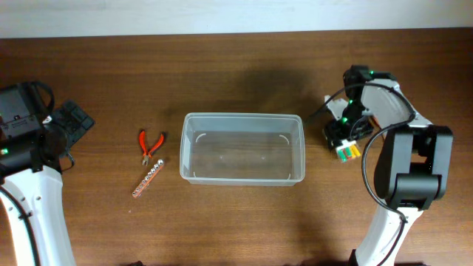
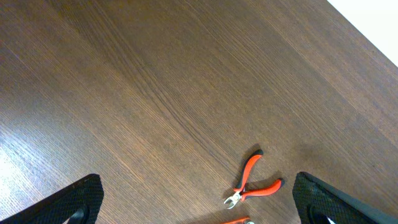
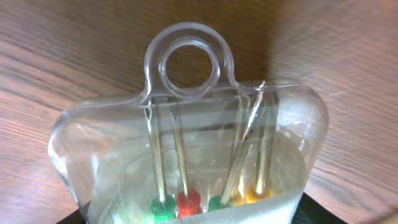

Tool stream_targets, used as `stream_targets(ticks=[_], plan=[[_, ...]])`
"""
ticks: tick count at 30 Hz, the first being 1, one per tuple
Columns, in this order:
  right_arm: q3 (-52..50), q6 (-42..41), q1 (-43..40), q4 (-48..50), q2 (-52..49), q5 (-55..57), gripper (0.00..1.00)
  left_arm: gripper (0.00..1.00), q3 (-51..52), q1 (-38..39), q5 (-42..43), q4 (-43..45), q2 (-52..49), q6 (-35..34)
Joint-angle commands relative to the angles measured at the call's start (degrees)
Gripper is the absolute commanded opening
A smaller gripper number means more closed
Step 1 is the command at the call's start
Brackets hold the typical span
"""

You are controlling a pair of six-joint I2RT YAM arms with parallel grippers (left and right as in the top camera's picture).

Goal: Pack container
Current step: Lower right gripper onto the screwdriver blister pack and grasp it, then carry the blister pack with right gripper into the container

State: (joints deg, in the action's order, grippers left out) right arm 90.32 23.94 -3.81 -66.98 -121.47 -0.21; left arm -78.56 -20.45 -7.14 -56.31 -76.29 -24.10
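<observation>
Right gripper (image 1: 346, 137) is pinching the tool pack (image 3: 186, 143) right of the container (image 1: 242, 116), needing a level lift; left gripper (image 2: 199, 202) is gaping empty.

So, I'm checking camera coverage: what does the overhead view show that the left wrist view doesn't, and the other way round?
Overhead only: the container and a clear pack of colour-handled tools. Left wrist only: the left fingers up close, spread wide apart. Shared: the orange pliers lying on the wooden table.
</observation>
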Motion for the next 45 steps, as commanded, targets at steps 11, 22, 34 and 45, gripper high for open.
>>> stream_targets(ticks=[11,22,34,45], plan=[[19.9,-6.1,1.9,-11.5,8.8,-2.7,0.04,0.99,-0.8,-0.3,-0.8,0.1,0.1,-0.7],[30.4,8.2,21.9,-13.2,18.6,-5.4,0.04,0.99,-0.8,-0.2,-0.8,0.1,0.1,4.9],[25.7,16.6,32.0,-11.7,7.8,-7.4,0.04,0.99,-0.8,4.2,7.8,-0.7,0.1,35.9],[24.0,16.6,32.0,-10.6,-0.3,-11.5,0.06,0.99,-0.7,7.7,7.9,-1.8,-1.2,36.8]])
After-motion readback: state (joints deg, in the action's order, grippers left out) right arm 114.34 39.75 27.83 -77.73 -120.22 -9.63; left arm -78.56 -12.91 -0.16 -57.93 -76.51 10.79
